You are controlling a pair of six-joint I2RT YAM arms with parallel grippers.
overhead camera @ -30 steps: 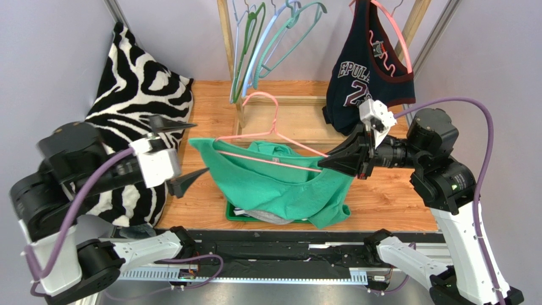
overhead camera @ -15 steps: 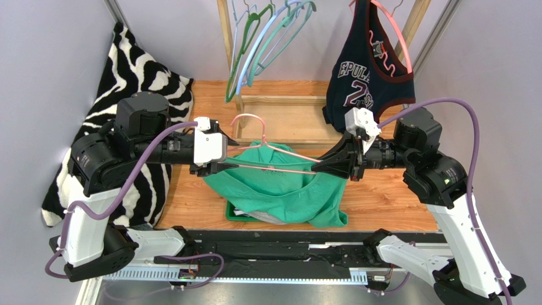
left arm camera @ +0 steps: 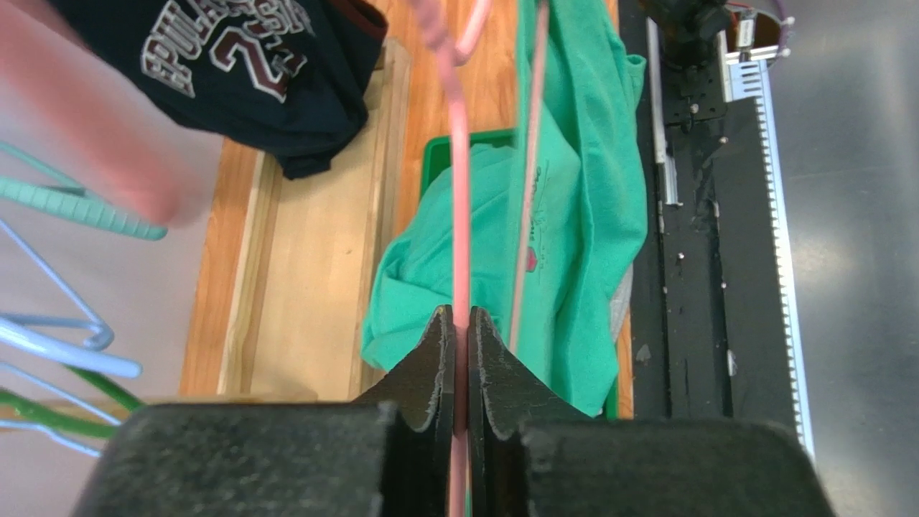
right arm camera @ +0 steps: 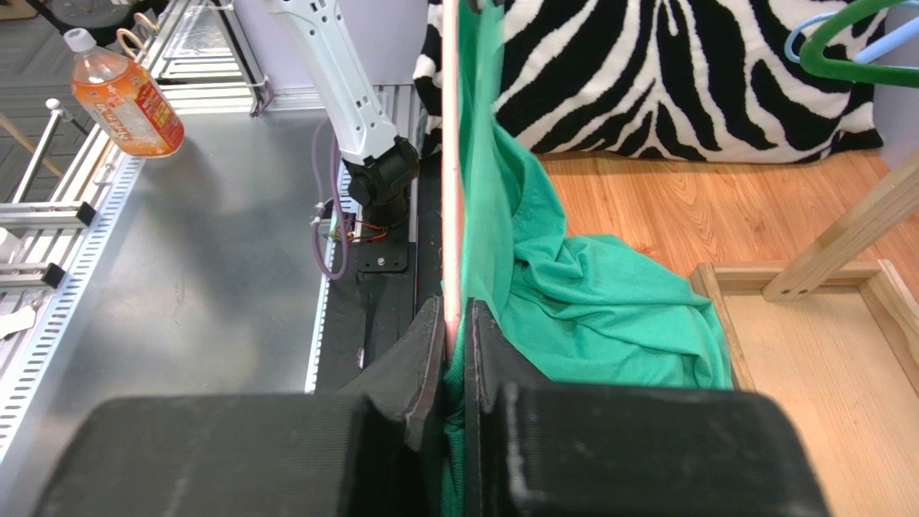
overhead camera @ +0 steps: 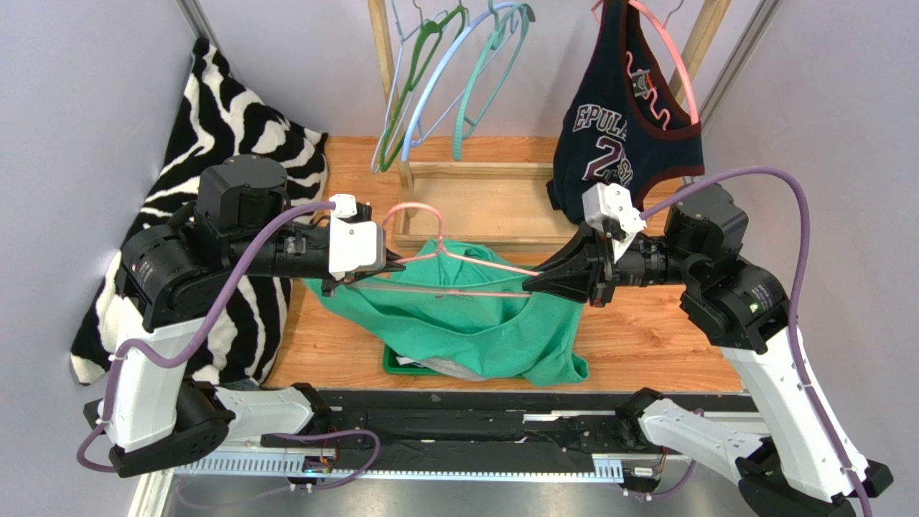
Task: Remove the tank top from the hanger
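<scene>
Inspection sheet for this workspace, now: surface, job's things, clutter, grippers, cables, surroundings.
Surface: wooden table, with a green tray at its near edge.
Job's things: green tank top draped on the pink hanger, lower part piled on the tray.
Clutter: zebra cushion at left; navy jersey hanging back right; spare hangers on the rack.
Grippers: left gripper shut on the hanger's left end; right gripper shut on its right end, fabric included.
Cables: purple cables loop along both arms.
Surroundings: wooden rack; drink bottle on a metal surface beside the rig.
</scene>
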